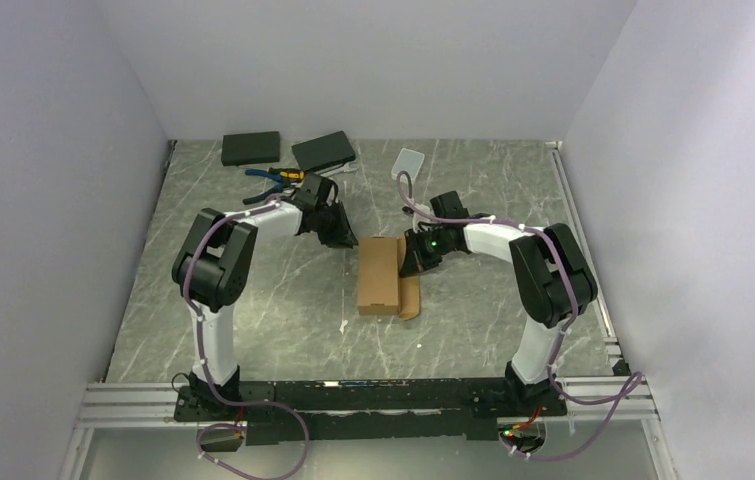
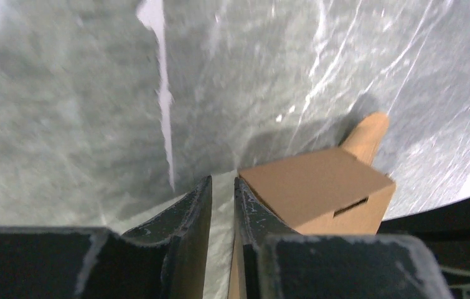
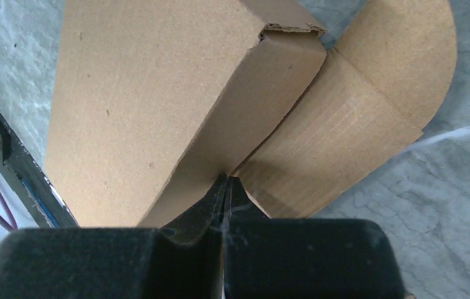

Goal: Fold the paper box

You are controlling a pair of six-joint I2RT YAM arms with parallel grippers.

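Closed black fingers of the right tool (image 3: 226, 185) are filling the bottom of the right wrist view. Their tips are pressing into the crease where the paper box (image 3: 139, 93) is meeting its rounded flap (image 3: 369, 106), which is lying flat on the grey marbled counter (image 1: 253, 310). The box is sitting partly folded at mid-counter, between both arms. The left tool (image 2: 223, 182) is moving at the box's far left corner, fingers slightly parted and gripping nothing. Beyond that arm, two flat black boxes (image 1: 251, 148), blue- and yellow-handled pliers (image 1: 275, 177) and a translucent white case (image 1: 409, 162) are lying near the back wall.
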